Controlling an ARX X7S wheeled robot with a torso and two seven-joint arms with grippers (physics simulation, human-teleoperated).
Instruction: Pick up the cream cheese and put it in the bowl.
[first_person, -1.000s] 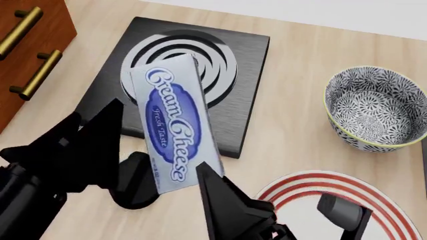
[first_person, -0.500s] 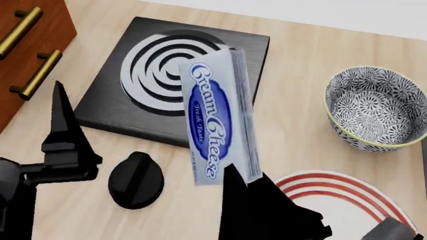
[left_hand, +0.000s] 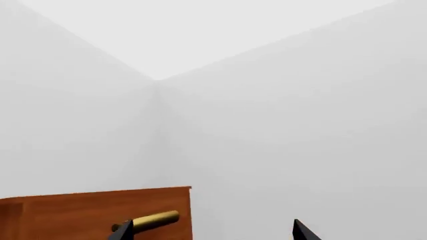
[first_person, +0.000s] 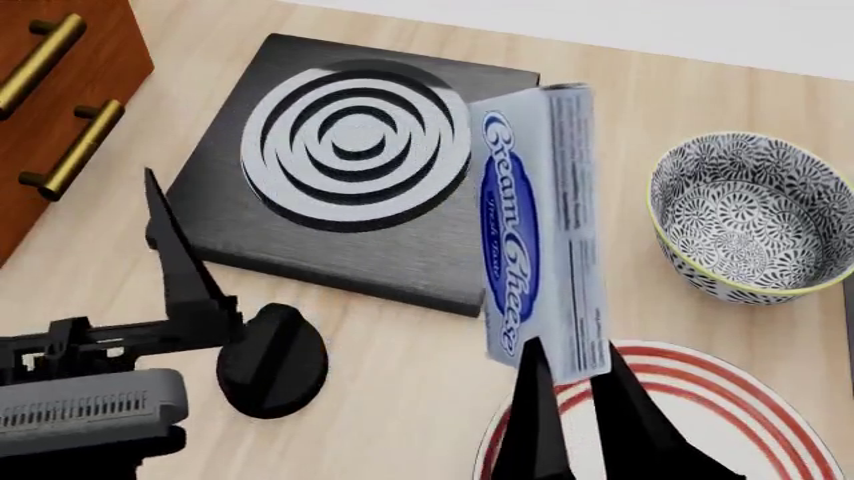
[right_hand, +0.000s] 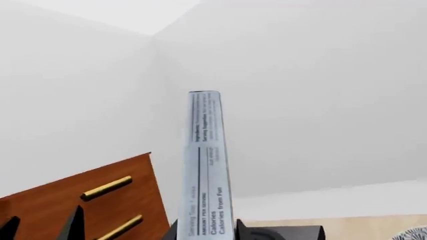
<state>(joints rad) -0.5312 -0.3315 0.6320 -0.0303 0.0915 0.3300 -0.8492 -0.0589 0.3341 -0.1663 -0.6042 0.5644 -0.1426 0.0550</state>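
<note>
Head view: right gripper (first_person: 571, 362) clamps the cream cheese (first_person: 538, 230) – carried rightward off the burner, nearer the bowl (first_person: 754, 220) – left gripper (first_person: 174, 270) spread, idle.

Gap to bowl (first_person: 755, 220): bare desk (first_person: 601, 270), open.
Below: plate (first_person: 721, 400).
Left: stove (first_person: 354, 170), knob (first_person: 271, 360).

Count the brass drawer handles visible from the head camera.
2. Both sit on the wooden cabinet at the view's upper left: one handle near the top edge, the other handle below it. More may lie outside the frame.
</note>
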